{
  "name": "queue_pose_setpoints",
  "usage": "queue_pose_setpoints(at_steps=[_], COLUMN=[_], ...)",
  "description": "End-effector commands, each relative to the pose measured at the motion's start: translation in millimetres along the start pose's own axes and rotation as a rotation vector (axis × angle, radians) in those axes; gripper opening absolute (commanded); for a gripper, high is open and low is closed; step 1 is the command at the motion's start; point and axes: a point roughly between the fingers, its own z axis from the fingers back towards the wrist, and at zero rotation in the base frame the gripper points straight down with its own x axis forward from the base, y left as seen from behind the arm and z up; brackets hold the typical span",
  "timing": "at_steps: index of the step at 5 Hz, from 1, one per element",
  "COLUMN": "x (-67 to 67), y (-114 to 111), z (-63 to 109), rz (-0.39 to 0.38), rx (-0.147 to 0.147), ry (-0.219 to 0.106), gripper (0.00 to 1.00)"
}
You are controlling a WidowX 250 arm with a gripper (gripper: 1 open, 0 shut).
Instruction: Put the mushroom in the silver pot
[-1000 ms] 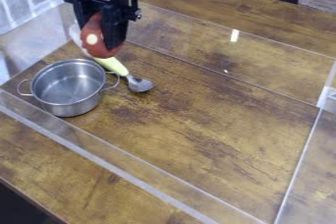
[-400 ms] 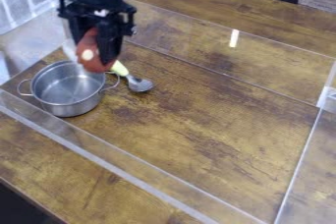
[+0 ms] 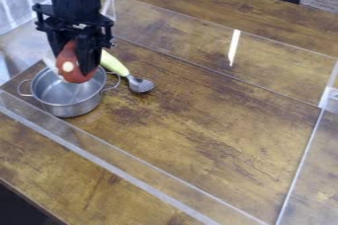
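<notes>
You are working over a dark, worn wooden tabletop (image 3: 224,111) fenced by a low clear plastic barrier (image 3: 126,182), whose near wall is running from 9 o'clock down toward 5 o'clock across the frame. A glare streak is sitting on the far panel at about 1 o'clock.

Your gripper (image 3: 75,63) is hanging at roughly 10 o'clock in the picture, pointing straight down, and its jaws are clamping narrowly on the mushroom (image 3: 74,62). The reddish-brown cap is showing between and below the black fingers, with a pale patch on its left side; the stem itself is hard to make out. You are holding it high on the body, which is leaving the lower part free to go in first.

The silver pot (image 3: 66,88) is sitting directly under the load, its rim just below the mushroom's lower edge. From this angle you cannot tell whether the mushroom is touching the pot floor; it looks to be hovering over the opening, slightly toward the pot's 12 o'clock side.

The spoon (image 3: 126,73), with its yellow-green handle, is lying just beside the pot at its 2 o'clock, bowl pointing away, so it is staying clear of your drop path.

In my judgement you are near the end: the carry looks finished and the release is remaining. Opening while centred over the pot should be letting the mushroom fall inside rather than bounce off the rim.
</notes>
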Motion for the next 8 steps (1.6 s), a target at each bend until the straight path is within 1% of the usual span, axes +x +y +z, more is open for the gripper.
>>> queue_pose_setpoints(at_steps=[1,3,4,5,6,7,8], x=[6.3,10.1,6.3,2.7,4.8,3.7,0.9], y=[-1.8,17.4,7.1,-3.3,-0.6,5.0,8.3], z=[28.6,34.9,37.1,39.5,39.8,33.7,24.1], rz=[0.052,-0.045,-0.049,-0.053,-0.053,-0.040,-0.106], rx=[0.016,0.007,0.004,0.001,-0.002,0.000,0.002], ry=[-0.078,-0.083,-0.075,-0.067,-0.060,-0.033,-0.009], gripper=[0.00,0.00,1.00,1.00,1.00,1.00,1.00])
